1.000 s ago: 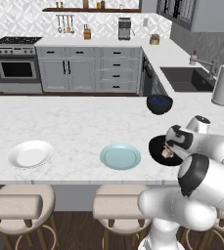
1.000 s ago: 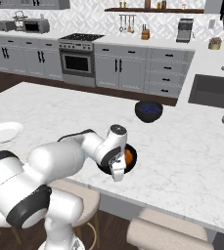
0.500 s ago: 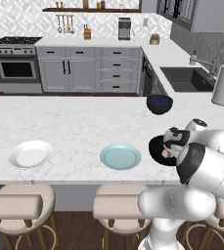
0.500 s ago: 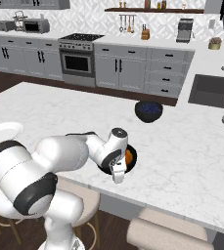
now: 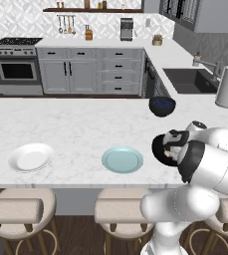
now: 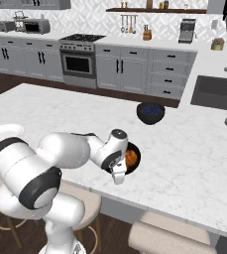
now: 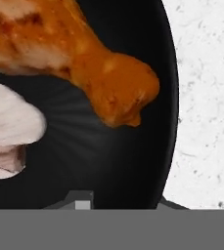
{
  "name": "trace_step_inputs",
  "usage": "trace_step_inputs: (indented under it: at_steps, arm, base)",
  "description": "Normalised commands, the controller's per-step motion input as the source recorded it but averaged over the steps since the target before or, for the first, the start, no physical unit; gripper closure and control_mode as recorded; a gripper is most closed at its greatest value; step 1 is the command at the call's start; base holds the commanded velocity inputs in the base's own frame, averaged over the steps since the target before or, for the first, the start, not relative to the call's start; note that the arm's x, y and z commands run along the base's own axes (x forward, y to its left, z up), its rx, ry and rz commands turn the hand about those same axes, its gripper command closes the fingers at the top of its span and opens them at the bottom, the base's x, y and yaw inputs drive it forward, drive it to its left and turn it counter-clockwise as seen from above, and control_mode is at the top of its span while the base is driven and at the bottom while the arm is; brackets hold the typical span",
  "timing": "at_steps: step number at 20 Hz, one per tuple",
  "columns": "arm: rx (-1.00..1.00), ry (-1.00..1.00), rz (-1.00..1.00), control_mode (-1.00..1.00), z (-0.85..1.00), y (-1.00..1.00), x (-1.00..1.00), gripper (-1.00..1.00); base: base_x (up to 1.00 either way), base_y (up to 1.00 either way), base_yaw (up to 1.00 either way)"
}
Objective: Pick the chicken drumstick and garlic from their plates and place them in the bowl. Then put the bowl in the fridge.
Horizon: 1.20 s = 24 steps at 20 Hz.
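Two foods, the chicken leg [image 7: 79, 53] and garlic [image 7: 8, 129], lay in our black bowl [image 7: 133, 166]; our tool [image 7: 118, 202] pinched its rim.

My arm is folded low over the black bowl [image 6: 133, 159], elbow bulging out toward the counter's near edge and forearm reaching across to the bowl's near rim. My wrist is bent so the hand points down at that rim. My gripper [image 6: 119, 177] hangs at the bowl's near edge, one finger inside and one outside; whether my fingers actually pinch the rim, I cannot tell.
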Motion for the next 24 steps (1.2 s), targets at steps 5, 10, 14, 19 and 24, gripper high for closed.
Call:
trace_step_inputs:
  at_steps: [5, 10, 14, 19, 24]
  arm:
    - [0.00, -0.10, 0.00, -1.00, 0.10, 0.03, -0.23, 1.00]
    - [-0.01, -0.25, 0.00, -1.00, 0.41, 0.08, -0.15, 1.00]
    - [-0.01, -0.10, -0.01, -1.00, 0.79, 0.18, -0.34, 1.00]
    - [-0.02, 0.20, 0.00, -1.00, 0.99, 0.35, -0.42, 1.00]
    - [-0.08, 0.31, 0.00, -1.00, 0.97, 0.42, -0.37, 1.00]
  base:
    - [0.00, 0.00, 0.00]
    - [0.00, 0.00, 0.00]
    - [0.00, 0.00, 0.00]
    - [0.00, 0.00, 0.00]
    - [0.00, 0.00, 0.00]
